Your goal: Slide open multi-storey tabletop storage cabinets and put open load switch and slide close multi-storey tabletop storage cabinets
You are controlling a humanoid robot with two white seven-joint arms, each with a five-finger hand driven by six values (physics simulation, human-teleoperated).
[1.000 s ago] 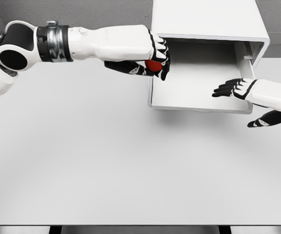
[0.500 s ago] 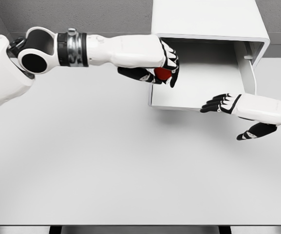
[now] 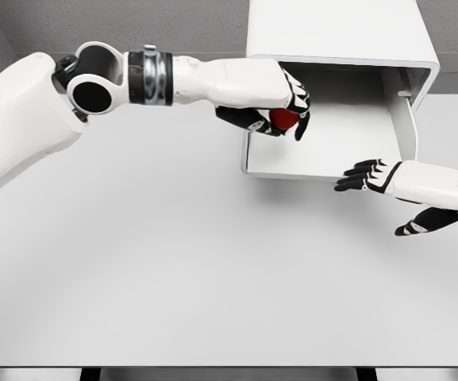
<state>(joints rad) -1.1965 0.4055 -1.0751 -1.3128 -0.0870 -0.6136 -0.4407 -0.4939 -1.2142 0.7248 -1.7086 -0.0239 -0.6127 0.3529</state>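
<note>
A white tabletop cabinet [image 3: 340, 32] stands at the back right with its drawer [image 3: 324, 163] pulled out toward me. My left hand [image 3: 288, 111] reaches in from the left and is shut on a small red object, the load switch [image 3: 284, 118]. It hangs above the left part of the drawer's tray. My right hand [image 3: 387, 194] hovers just in front of the drawer's front right corner, fingers spread and holding nothing, thumb pointing down toward the table.
The white table [image 3: 173, 262] spreads in front of the cabinet, with its front edge near the bottom of the view. A grey wall [image 3: 133, 24] runs behind the cabinet.
My left hand has carried the red switch rightward, from the drawer's left wall to over its tray. The right hand has drawn back out of the drawer to just in front of it.
</note>
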